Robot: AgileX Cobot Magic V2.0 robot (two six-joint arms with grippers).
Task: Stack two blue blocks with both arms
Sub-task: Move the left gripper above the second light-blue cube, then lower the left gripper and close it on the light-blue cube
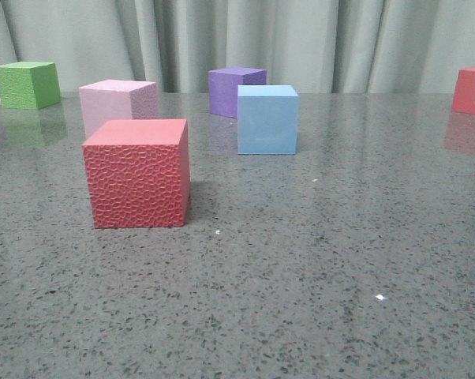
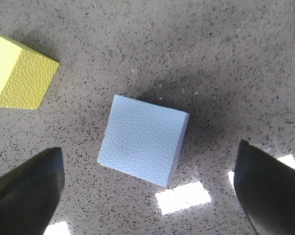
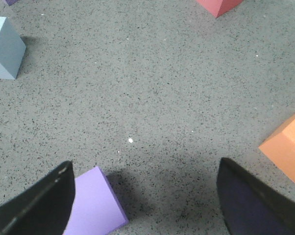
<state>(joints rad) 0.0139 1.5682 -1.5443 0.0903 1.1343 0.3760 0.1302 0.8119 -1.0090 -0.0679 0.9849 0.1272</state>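
Overall, no container shows: every cube stands straight on the speckled grey table [image 1: 316,268]. In the front view one blue block [image 1: 267,119] sits flat toward the far edge, near the middle, one face square to the camera; being a cube, it has no long axis. A purple cube [image 1: 236,91] stands just behind it, partly overlapped. A pink cube [image 1: 118,105] and a large red cube [image 1: 136,173] stand left of it, a green cube [image 1: 28,84] near the far left corner, and a second red cube [image 1: 472,91] at the far right edge.

The left wrist view shows a second blue block [image 2: 143,140], flat, turned slightly askew, lying between the spread fingers of the left gripper [image 2: 147,188], untouched; a yellow cube [image 2: 20,73] lies apart from it.

The right gripper [image 3: 145,200] is also spread wide, holding nothing; a lilac cube [image 3: 96,205] sits well below the fingers, an orange cube [image 3: 287,149] off to one side.

Counted: two blue blocks, each gripper empty.
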